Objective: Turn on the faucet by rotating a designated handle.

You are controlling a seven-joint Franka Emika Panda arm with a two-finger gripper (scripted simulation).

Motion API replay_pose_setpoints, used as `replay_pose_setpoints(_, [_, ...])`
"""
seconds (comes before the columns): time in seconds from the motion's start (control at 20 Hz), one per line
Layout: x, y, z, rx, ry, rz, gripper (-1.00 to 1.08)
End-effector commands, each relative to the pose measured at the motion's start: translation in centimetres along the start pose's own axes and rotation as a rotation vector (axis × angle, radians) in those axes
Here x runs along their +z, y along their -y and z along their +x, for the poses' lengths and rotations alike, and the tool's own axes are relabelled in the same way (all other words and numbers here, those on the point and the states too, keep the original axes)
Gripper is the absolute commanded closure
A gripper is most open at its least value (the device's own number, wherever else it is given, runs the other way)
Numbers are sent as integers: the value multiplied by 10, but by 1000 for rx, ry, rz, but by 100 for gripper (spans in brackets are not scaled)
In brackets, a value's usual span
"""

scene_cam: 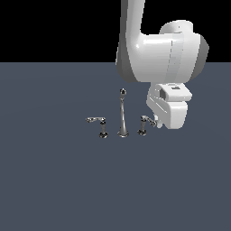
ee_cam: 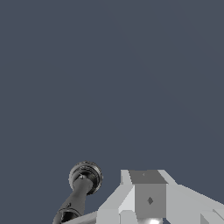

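**Faucet set with gripper at the right-hand handle**

Standing on a flat, matte slate-grey floor (scene_cam: 54, 189), the faucet (scene_cam: 122, 113) is a small set of three polished chrome pieces in a row. The spout (scene_cam: 122, 115) is a tall, slim cone, upright, tapering to a dark tip. On the exterior view's right stands the handle (scene_cam: 144, 121) — a short post on a dark base, its lever roughly level and pointing toward that view's right, where its end meets the arm's white casing. The twin handle (scene_cam: 98, 122) mirrors it, lever pointing to the left.

The gripper (scene_cam: 156, 122) — blocky, glossy white — sits low at the lever's tip; whether its jaws are spread or pressed together cannot be told.

The wrist view shows a dark, round-based post (ee_cam: 83, 186) beside the pale, faceted fingers (ee_cam: 148, 197).
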State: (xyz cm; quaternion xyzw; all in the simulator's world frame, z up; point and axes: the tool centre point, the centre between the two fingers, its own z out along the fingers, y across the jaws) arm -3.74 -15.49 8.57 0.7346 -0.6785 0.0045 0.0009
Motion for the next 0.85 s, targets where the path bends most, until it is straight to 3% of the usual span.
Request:
replay_pose_setpoints(0.0, [0,-3,-23,-23,7,-4,108])
replay_pose_setpoints(0.2, [0,-8,-35,-24,8,-5,108])
replay_pose_setpoints(0.25, [0,-11,-11,11,0,-3,108])
replay_pose_setpoints(0.8, [0,9,-81,-24,8,-5,108])
